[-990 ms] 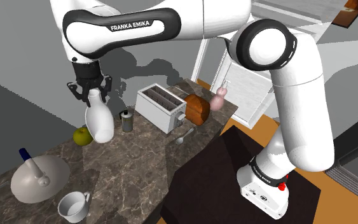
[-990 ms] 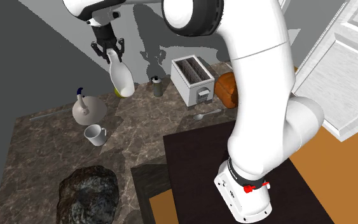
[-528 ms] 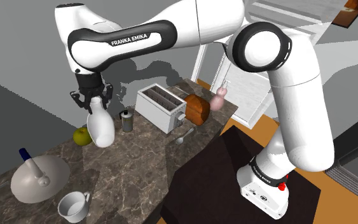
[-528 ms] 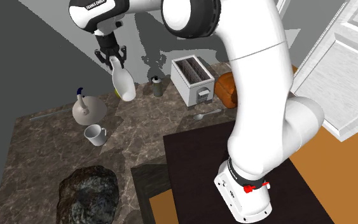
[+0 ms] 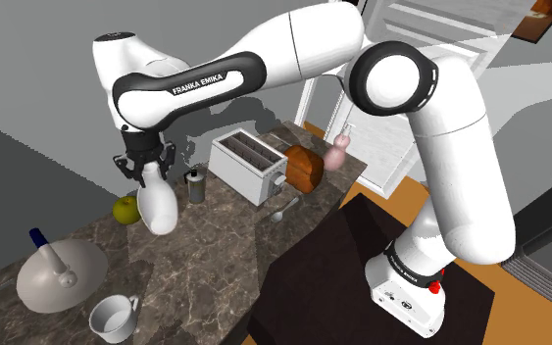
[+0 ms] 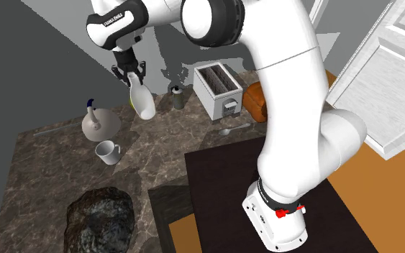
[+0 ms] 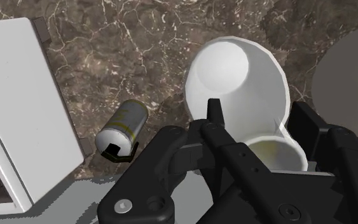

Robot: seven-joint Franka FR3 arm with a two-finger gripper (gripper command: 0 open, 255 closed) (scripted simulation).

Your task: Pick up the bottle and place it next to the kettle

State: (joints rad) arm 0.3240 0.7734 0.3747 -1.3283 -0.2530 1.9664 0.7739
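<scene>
The white bottle [image 5: 158,206] hangs neck-up and tilted in the hand [image 5: 144,169], its rounded body leaning away from the fingers. The black fingers are clamped on the narrow neck from both sides, which the wrist view shows closely, with the bottle [image 7: 238,83] reaching out past the hand [image 7: 257,127] toward the dark marbled surface [image 5: 215,265]. The bottle's base is low over that surface; I cannot tell whether it touches.

The kettle [image 5: 60,274], a pale grey dome with a dark blue tip at its handle, stands apart from the bottle, toward the shoulder view's lower left. In the second exterior view the bottle [image 6: 144,104] is just up and to the right of the kettle [image 6: 98,123], under the hand [image 6: 131,75]. A white cup [image 5: 114,319] stands just beside the kettle, nearer the camera. A green apple [image 5: 125,209] lies beyond the kettle, close behind the bottle. Farther from the kettle, past the bottle, stand a small can [image 5: 196,185] and then a white toaster [image 5: 247,167], with a brown loaf [image 5: 305,169] just beyond the toaster. In the second exterior view a dark rock [image 6: 100,219] sits well apart from the kettle, toward that view's bottom edge.
</scene>
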